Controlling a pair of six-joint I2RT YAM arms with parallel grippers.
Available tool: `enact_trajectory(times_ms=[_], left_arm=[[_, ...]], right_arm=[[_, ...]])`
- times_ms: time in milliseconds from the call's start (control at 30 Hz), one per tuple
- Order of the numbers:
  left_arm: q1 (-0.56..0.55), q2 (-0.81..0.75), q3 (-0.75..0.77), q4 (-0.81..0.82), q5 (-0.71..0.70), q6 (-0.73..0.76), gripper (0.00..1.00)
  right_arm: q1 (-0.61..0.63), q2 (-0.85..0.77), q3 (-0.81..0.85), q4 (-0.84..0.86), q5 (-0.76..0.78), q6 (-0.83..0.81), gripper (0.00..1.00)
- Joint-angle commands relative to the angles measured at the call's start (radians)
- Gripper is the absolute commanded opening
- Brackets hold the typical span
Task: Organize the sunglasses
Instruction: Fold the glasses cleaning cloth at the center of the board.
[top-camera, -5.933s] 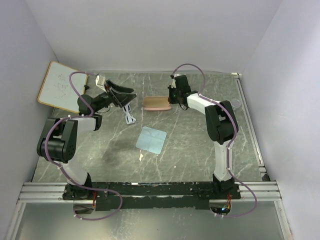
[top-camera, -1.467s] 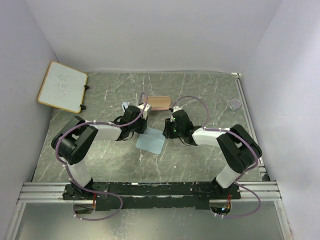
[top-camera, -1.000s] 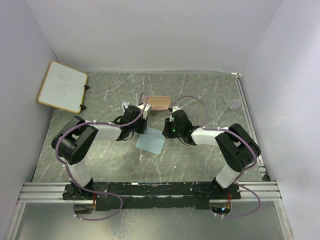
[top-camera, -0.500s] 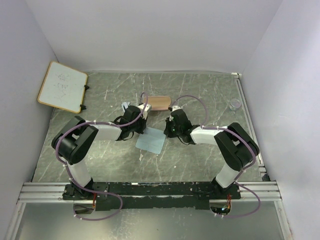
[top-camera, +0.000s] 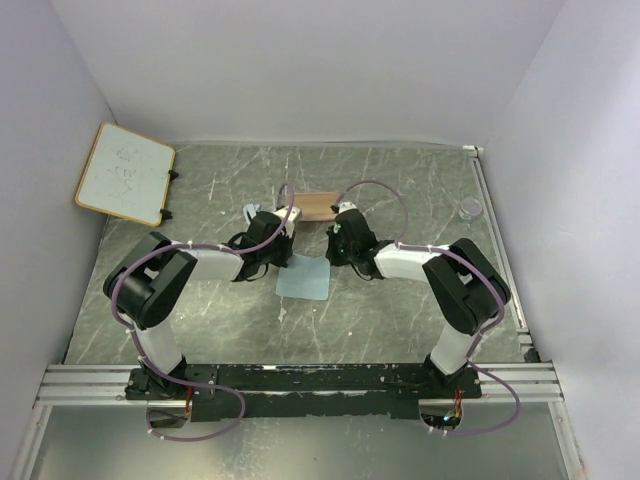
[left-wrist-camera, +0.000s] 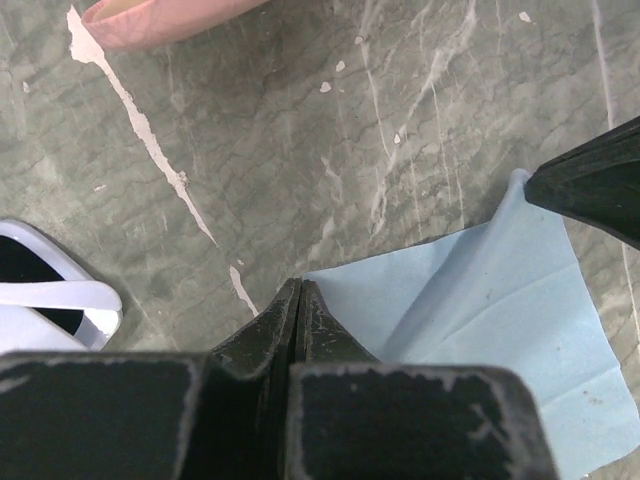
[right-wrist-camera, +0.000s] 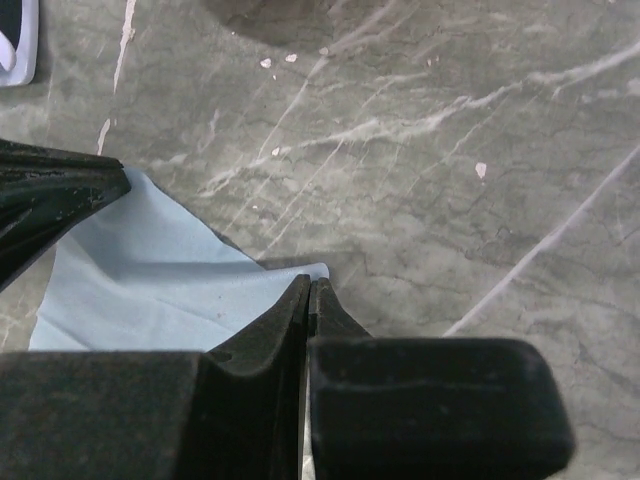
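Note:
A pale blue cloth (top-camera: 305, 282) lies at mid-table, its far edge drawn up between the two grippers. My left gripper (top-camera: 287, 254) is shut on the cloth's far left corner (left-wrist-camera: 330, 285). My right gripper (top-camera: 335, 256) is shut on the far right corner (right-wrist-camera: 300, 272). The sunglasses (top-camera: 249, 214), thin and whitish, lie just behind the left gripper; their frame (left-wrist-camera: 55, 300) shows at the left wrist view's left edge and also (right-wrist-camera: 15, 40) in the right wrist view's top left corner. The pink case (top-camera: 318, 205) lies behind both grippers, its edge (left-wrist-camera: 170, 15) showing in the left wrist view.
A whiteboard (top-camera: 125, 172) leans at the far left wall. A small round cap (top-camera: 471, 208) sits at the far right. The grey marbled table (top-camera: 400, 300) has a rail along its right edge, and white walls close in three sides.
Both grippers have closed onto the cloth's far corners. The right gripper has shifted toward the near side, and the cloth's far edge has bunched and moved slightly toward the case.

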Motion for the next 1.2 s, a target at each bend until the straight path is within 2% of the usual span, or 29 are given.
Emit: enact_trajectory(times_ms=[0, 400, 1167], left_arm=[[-0.018, -0.01, 0.005, -0.03, -0.064, -0.043, 0.07], [-0.02, -0.079, -0.045, 0.013, -0.228, -0.098, 0.07], [-0.023, -0.138, -0.086, 0.026, -0.203, -0.116, 0.07]], right_arm=[[0.006, 0.033, 0.049, -0.016, 0.034, -0.034, 0.0], [0.006, 0.029, 0.047, -0.035, 0.053, -0.04, 0.0], [0.008, -0.009, 0.02, -0.016, 0.042, -0.039, 0.0]])
